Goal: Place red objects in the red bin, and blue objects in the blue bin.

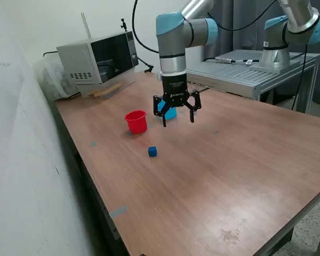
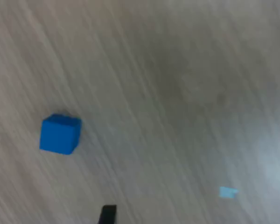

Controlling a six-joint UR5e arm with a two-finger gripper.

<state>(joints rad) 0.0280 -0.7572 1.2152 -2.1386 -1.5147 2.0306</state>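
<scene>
The tool hangs above the bench with its fingers spread and nothing between them. Just behind it stands the blue bin, half hidden, and beside that the red bin. I cannot see inside either. One blue cube lies apart on the bench, so it seems that at least this one is left

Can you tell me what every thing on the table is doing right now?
gripper: open, empty, hanging in the air above the table.
blue cube: lying loose on the table, not in any cup.
red cup: standing upright, inside hidden from here.
light blue cup: standing behind the gripper, partly hidden.
microwave: door shut.
table: wooden, with bits of blue tape stuck on.
</scene>
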